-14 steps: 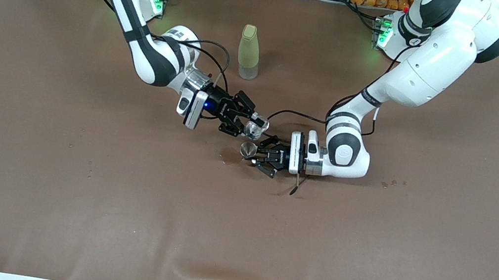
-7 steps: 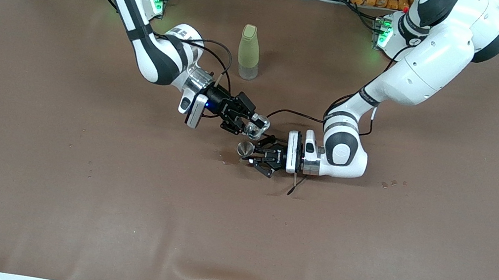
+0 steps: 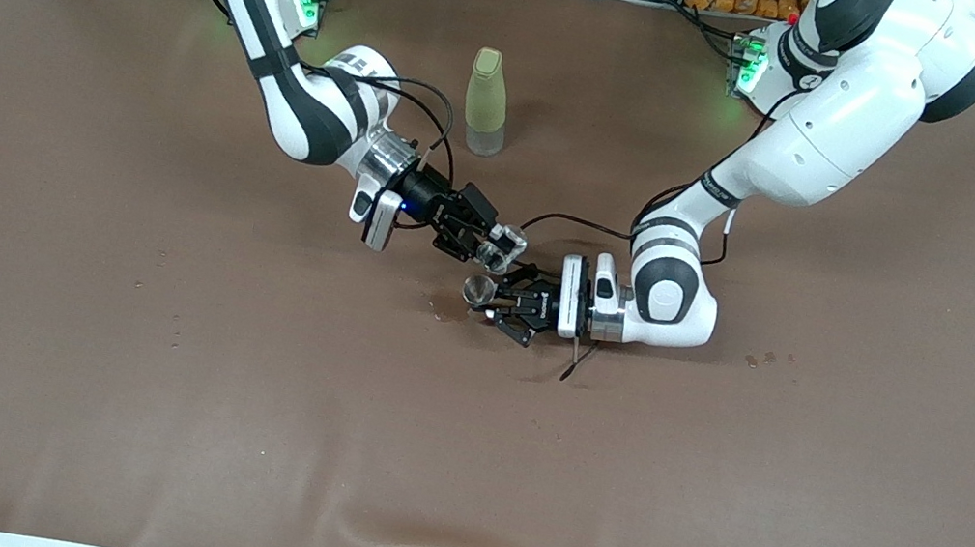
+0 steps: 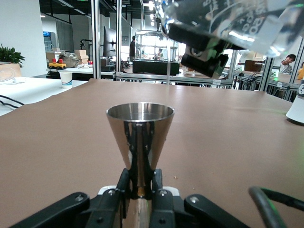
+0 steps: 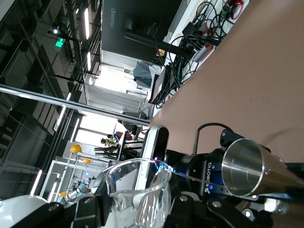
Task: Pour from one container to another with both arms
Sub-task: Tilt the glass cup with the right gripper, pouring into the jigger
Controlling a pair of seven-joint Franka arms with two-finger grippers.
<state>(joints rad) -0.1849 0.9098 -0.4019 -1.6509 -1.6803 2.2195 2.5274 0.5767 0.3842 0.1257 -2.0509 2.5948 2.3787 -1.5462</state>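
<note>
Left wrist view first: the left gripper (image 4: 137, 190) is pinched tight on the narrow waist of a steel measuring cup (image 4: 139, 137), holding it upright, mouth open and waiting. Above it, at about one o'clock, hangs a clear glass beaker (image 4: 228, 21), tipped with its spout down, and a thin stream falls from the lip.

In the front view, the right gripper (image 3: 481, 238) is clamped on that beaker (image 3: 503, 247), which sits at roughly one o'clock from the steel cup (image 3: 478, 289) in the left gripper (image 3: 497, 303), both over the middle of the table (image 3: 133, 413). The right wrist view shows beaker rim (image 5: 137, 185) and cup mouth (image 5: 244, 166) close together but not touching.

My read: the glass is stiff, slick and breakable, so a firm grip around its body well below the rim suits it. The steel cup looks light and rigid but smooth, and the waist is the natural hold. The target mouth is small, so the stream wants steady aim.

Room is generous. A tall green bottle (image 3: 486, 102) stands at twelve o'clock, well apart. Small wet spots (image 3: 767, 359) lie toward the left arm's end. Table edges are far off all round.
</note>
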